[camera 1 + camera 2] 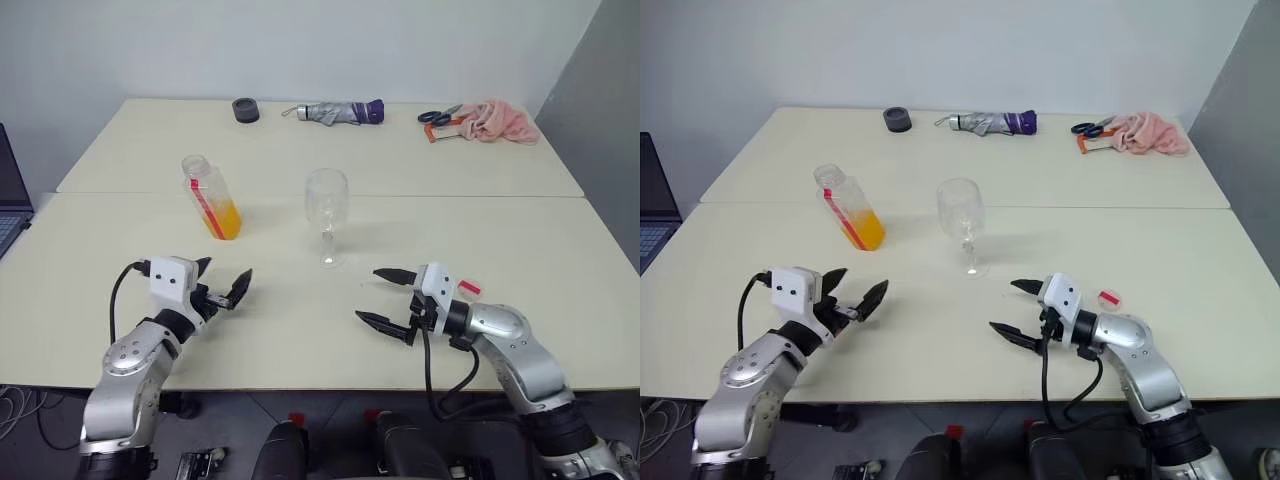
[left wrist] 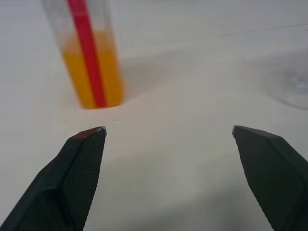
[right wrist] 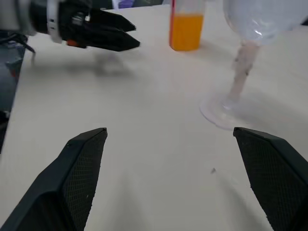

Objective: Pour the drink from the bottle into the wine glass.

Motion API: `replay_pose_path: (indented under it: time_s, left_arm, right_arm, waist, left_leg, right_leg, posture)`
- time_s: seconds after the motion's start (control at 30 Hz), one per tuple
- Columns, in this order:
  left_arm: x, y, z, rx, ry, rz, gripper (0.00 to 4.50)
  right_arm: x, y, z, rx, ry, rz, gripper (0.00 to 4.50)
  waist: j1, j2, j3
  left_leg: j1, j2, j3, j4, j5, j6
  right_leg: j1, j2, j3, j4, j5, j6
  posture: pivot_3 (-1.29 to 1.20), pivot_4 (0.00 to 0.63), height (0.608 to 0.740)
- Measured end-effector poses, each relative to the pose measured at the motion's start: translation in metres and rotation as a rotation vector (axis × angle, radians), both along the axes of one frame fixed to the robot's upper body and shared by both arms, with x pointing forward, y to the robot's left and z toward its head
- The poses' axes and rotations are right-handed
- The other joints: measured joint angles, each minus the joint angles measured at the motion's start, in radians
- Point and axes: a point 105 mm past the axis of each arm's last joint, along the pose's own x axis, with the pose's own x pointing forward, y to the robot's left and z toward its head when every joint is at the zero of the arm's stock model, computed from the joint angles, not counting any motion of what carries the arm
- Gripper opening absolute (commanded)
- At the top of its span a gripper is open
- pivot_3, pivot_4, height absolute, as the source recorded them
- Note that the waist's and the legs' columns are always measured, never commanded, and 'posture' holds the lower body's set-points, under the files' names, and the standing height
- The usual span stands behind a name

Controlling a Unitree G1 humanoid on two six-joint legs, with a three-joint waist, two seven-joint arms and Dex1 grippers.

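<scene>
Left end effector: the left end effector has its 2 black fingers spread wide apart and grips nothing; it hovers low over the near part of the table, pointing toward the bottle.
Right end effector: the right end effector is also spread wide with nothing between its fingers; it sits near the front edge of the table, angled toward the robot's left, with the wine glass beyond it.
Bottle: the bottle stands on the table beyond the left end effector, clear plastic with a red vertical strip, leaning slightly in the head views; no cap shows on its neck.
Drink: the drink, bright orange, fills only the lower part of the bottle.
Wine glass: the wine glass stands upright on its round foot to the right of the bottle, apart from it, bowl clear with no liquid in it.
Small red piece: a small red item lies on the table just beside the right wrist; what it is I cannot tell.
Far table edge: a dark round object, a folded grey and purple umbrella, scissors and a pink cloth lie in a row.
Left margin: a laptop at the edge.
</scene>
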Motion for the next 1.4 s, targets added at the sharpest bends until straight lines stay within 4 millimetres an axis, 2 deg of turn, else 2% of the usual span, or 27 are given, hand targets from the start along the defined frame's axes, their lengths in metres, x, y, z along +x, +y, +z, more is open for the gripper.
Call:
replay_pose_path:
  time_s: [0.2,0.4,0.6,0.77,0.9,1.1,1.27,1.4]
  left_arm:
    - [0.015,0.016,0.008,-0.002,-0.055,0.129,4.50]
    - [0.027,0.024,0.026,0.034,-0.082,0.091,4.50]
    - [0.037,0.024,0.030,0.029,-0.063,0.036,4.50]
    - [0.047,0.025,0.044,0.035,-0.085,0.013,4.50]
    - [0.053,0.022,0.042,0.028,-0.065,-0.017,4.50]
    - [0.066,0.021,0.051,0.025,-0.077,-0.025,4.50]
    - [0.074,0.018,0.047,0.021,-0.052,-0.040,4.50]
    - [0.085,0.018,0.058,0.012,-0.074,-0.045,4.50]
  right_arm:
    - [-0.012,0.006,0.012,0.006,-0.004,0.045,4.48]
    - [-0.015,0.010,0.017,0.032,0.016,0.048,4.48]
    - [-0.015,0.013,0.019,0.030,0.005,0.058,4.48]
    - [-0.009,0.018,0.031,0.020,-0.029,0.073,4.48]
    - [-0.008,0.018,0.031,0.014,-0.020,0.068,4.48]
    - [-0.008,0.023,0.038,0.011,-0.039,0.074,4.48]
    - [-0.010,0.025,0.040,0.008,-0.046,0.083,4.48]
    - [-0.010,0.026,0.041,0.009,-0.052,0.084,4.48]
  waist:
    - [0.004,0.000,0.000]
    - [0.007,0.000,0.000]
    - [0.008,-0.001,0.000]
    - [0.008,-0.001,0.000]
    - [0.010,-0.001,0.000]
    - [0.010,-0.001,0.000]
    - [0.010,-0.001,0.000]
    - [0.010,-0.001,0.000]
  left_leg:
    - [0.000,0.000,0.000,0.000,0.000,0.000]
    - [0.000,0.000,0.000,0.000,0.000,0.000]
    - [0.000,0.000,0.000,0.000,0.000,0.000]
    - [0.000,0.000,0.000,0.000,0.000,0.000]
    - [-0.001,0.000,-0.001,-0.001,0.000,0.000]
    - [-0.001,0.000,-0.002,0.000,0.000,0.000]
    - [-0.002,0.000,-0.002,0.000,0.000,0.000]
    - [-0.002,-0.001,-0.003,0.000,0.000,0.000]
  right_leg:
    - [0.000,0.000,0.000,0.000,0.001,-0.001]
    - [0.000,0.000,-0.001,0.000,0.001,-0.001]
    - [0.000,0.000,-0.001,0.000,0.001,-0.001]
    - [0.000,0.000,-0.001,0.000,0.001,-0.001]
    - [0.000,0.000,-0.003,0.000,0.001,-0.001]
    - [0.000,0.000,-0.003,0.000,0.001,-0.001]
    - [0.000,0.000,-0.004,0.000,0.001,-0.001]
    - [0.000,0.000,-0.004,0.000,0.001,-0.001]
  posture:
    - [0.00,0.150,0.740]
    - [0.00,0.150,0.740]
    - [0.00,0.150,0.740]
    - [0.00,0.150,0.740]
    - [0.00,0.150,0.740]
    - [0.00,0.150,0.740]
    - [0.00,0.150,0.740]
    - [0.00,0.150,0.740]
